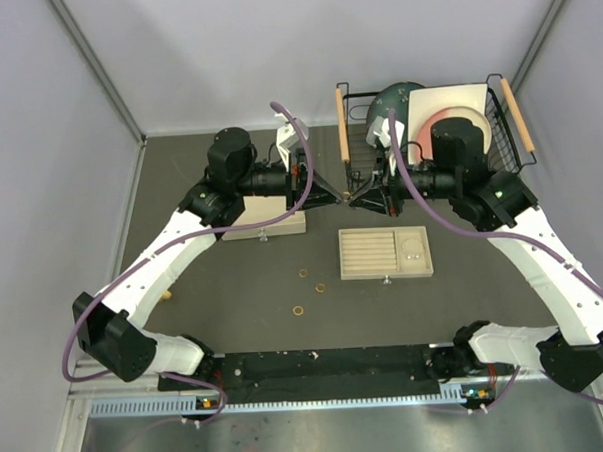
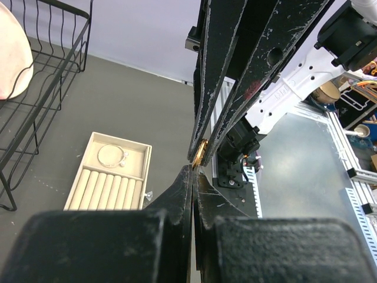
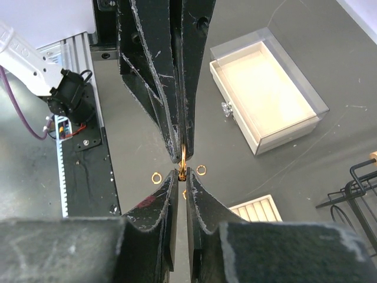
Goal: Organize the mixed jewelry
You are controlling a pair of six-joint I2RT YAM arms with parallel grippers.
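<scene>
Clearly you are in the middle of a hand-over, held up above the table (image 1: 234, 279), not at a pick or a place. At the left, the clear box (image 1: 269, 224) sits under the left arm. In front of it, near its right end, a loose ring (image 1: 304, 273), a second ring (image 1: 320, 286) and a third ring (image 1: 298, 310) lie on the dark surface, apart from one another and not yet sorted.

Above and to the right of them, the left gripper (image 2: 193, 170) has its fingers almost together. It meets the right gripper (image 3: 181, 175) tip to tip, and that one's fingers are likewise nearly closed. The gold ring (image 3: 183, 159) stands on edge exactly where the two sets of tips meet. As far as I can judge both are pinching it, but you cannot read from these views which one truly carries it.

Further right the beige tray (image 1: 368, 253) lies flat. The silver hoop (image 2: 111, 154) is already in its open compartment, beside the slotted rolls.

Your next move, I judge, is for one gripper alone to let go, slowly, once the other's hold is sure. The ring is tiny and thin, so a slight misalignment could flick it away. After that, carry it across to the tray's slots.
</scene>
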